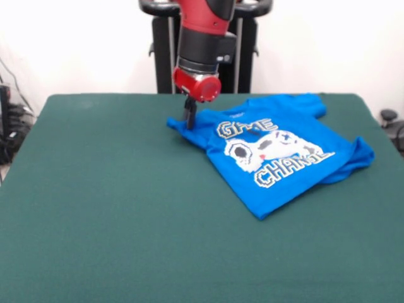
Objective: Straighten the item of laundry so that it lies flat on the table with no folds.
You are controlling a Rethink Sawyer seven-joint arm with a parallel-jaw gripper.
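We see the blue T-shirt [278,154] rumpled on the green table [113,208], gripper [189,119] at its sleeve corner, claw state unclear to us

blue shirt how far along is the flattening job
Done: the bright blue printed T-shirt lies mostly spread, print up, on the dark green felt table. In hand: the tool is down at its left corner. Left: the right edge looks bunched, and wrinkles break the lettering.

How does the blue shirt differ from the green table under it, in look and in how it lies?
The shirt is bright blue with a printed front; the table is plain dark green. The shirt is small and lies askew, with folds at its edges; the table is large and smooth. Both are cloth surfaces.
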